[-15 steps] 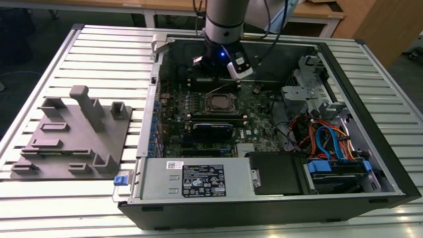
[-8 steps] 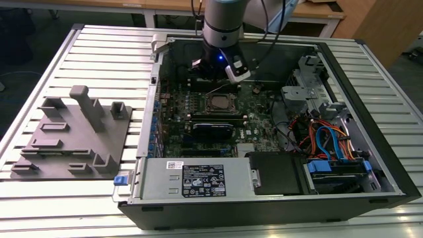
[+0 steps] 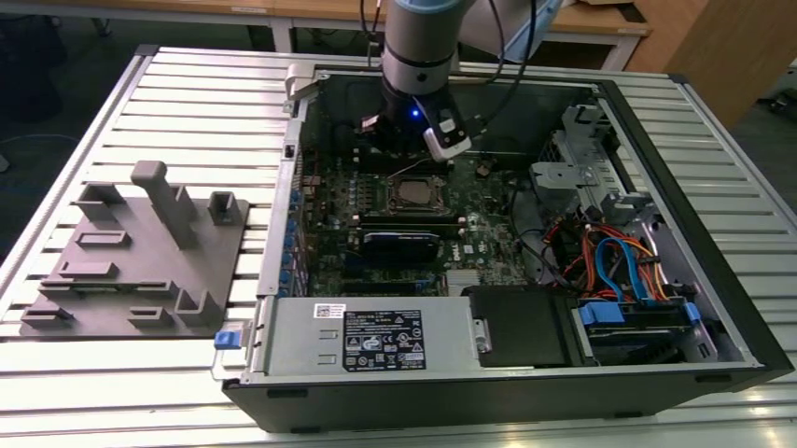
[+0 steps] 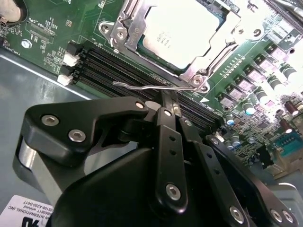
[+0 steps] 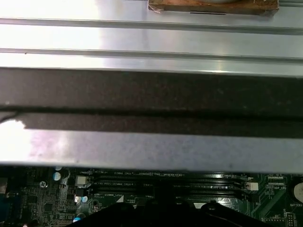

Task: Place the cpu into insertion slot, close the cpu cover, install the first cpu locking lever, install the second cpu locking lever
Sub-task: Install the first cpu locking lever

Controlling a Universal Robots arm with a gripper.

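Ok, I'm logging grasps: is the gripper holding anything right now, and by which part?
Cannot be told: the gripper, shut, is at the thin locking lever mid-rod, but pinching, just pressing or only next to it is unclear.

slatted metal table [image 3: 174, 84], wooden desk [image 3: 598, 19] behind

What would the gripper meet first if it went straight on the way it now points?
Most likely the thin wire locking lever just ahead of the gripper, beside the cpu cover. Depth is unclear; they may already touch.

Exterior high; wrist views behind gripper [image 4: 169, 97]
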